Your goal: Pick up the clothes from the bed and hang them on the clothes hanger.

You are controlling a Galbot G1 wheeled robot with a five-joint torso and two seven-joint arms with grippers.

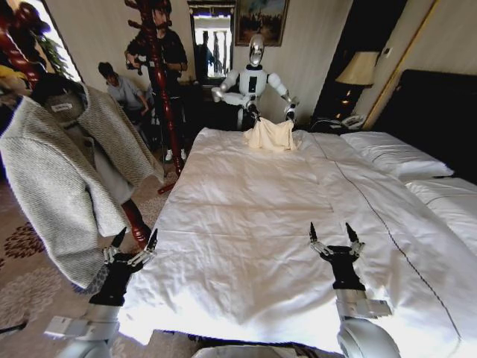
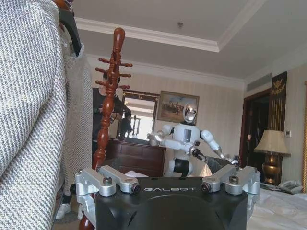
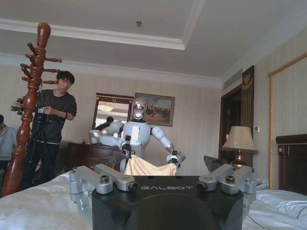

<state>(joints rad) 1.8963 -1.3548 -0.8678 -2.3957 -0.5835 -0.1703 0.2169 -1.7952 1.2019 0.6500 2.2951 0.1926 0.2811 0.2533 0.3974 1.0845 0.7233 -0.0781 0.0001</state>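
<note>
Two grippers sit low in the head view: the left gripper [image 1: 136,242] at lower left, fingers spread, empty, just beside the jacket [image 1: 71,186]; the right gripper [image 1: 333,236] at lower right, spread too, empty above the bed [image 1: 253,224]. At the frame's left, that jacket hangs lengthwise top to bottom on the hanger [image 1: 45,86], hem down. Left wrist view: the jacket [image 2: 38,120] covers the left side, hanger [image 2: 72,31] at upper left. Right wrist view: bed [image 3: 33,203] along the bottom.

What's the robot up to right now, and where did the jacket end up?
Left pincer open, low beside the jacket. Right pincer open over the bed. Jacket on its hanger, off the bed. Nothing in the way.
</note>
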